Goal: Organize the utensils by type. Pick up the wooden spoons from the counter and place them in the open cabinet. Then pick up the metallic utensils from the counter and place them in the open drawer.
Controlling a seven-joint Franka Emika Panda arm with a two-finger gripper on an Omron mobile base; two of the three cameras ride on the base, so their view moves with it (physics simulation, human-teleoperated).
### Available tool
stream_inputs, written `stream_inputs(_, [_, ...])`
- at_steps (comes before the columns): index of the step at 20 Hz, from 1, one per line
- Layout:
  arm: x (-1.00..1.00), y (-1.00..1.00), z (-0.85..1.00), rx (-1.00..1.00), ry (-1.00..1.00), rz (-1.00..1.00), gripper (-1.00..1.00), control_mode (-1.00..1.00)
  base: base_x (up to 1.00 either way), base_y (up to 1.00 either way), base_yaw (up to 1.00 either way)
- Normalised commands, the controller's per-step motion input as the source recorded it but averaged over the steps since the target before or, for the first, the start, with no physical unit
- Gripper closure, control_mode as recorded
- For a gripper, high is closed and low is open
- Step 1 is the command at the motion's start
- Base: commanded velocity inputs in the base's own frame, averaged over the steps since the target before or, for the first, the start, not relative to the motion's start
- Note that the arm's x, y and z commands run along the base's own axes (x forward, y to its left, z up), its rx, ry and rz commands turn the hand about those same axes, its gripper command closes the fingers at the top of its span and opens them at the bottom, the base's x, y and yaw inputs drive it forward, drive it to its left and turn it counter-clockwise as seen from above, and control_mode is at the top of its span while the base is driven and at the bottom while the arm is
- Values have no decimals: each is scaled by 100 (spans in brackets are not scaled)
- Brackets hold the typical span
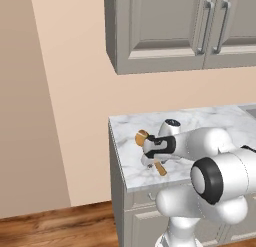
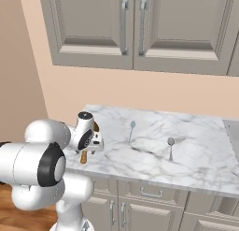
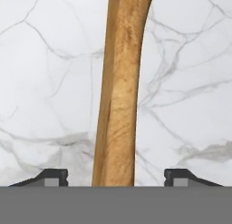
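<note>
The large orange-brown wooden spoon [image 1: 141, 137] lies on the white marble counter [image 1: 200, 122] near its left end. My gripper [image 1: 149, 160] points down over the spoon's handle [image 3: 120, 91]. In the hand view the handle runs up between the two dark fingertips [image 3: 53, 177], with a gap of bare marble on each side, so the gripper [image 3: 115, 177] is open around it. From the right base the gripper [image 2: 91, 148] covers most of the spoon [image 2: 84, 156]. Two metallic utensils lie further right: a teal spoon [image 2: 132, 127] and a silver spoon [image 2: 171, 143]. The open cabinet and open drawer are out of view.
Closed grey-beige wall cabinets [image 2: 135, 24] hang above the counter [image 2: 200, 153]. The counter's left end [image 1: 111, 141] drops to a wooden floor [image 1: 55, 228] beside a beige wall. Closed drawer fronts with bar handles [image 2: 150, 193] sit under the slab.
</note>
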Motion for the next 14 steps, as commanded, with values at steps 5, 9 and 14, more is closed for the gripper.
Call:
stream_inputs(5, [0,0,0,0,0,0,100,-100,0,0,0])
stream_inputs(9, [0,0,0,0,0,0,100,-100,0,0,0])
stream_inputs(14, [-1,7,9,-1,-4,1,100,-100,0,0,0])
